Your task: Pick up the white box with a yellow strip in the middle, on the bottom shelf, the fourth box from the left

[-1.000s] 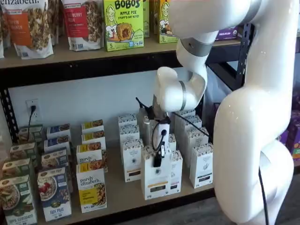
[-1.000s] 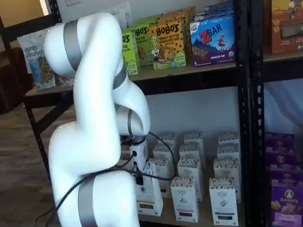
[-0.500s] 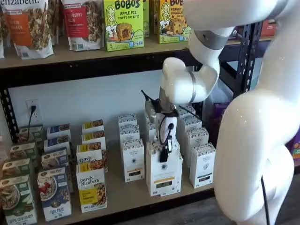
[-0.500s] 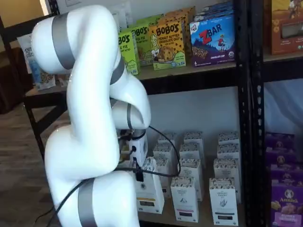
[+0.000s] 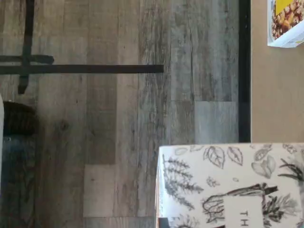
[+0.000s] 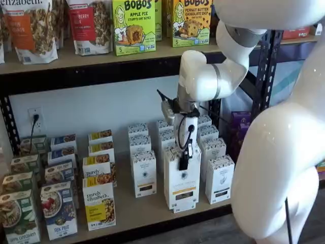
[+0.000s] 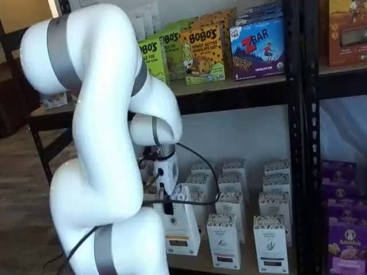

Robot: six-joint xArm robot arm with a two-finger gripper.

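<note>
Evidently the white-bodied, black-fingered gripper [image 6: 184, 163] is clamped on the top of the tall narrow white box [image 6: 182, 180] with the yellow strip, which seems to hang just clear of the pale wooden bottom shelf [image 6: 132, 211], forward of its row.

Soft even light, slight blur

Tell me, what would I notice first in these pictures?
The big white arm, which fills the front of both shelf views. Then the white box that its fingers hold by the top, over the front edge of the bottom shelf. On the shelf above stand bright green and yellow Bobo's boxes.
</note>
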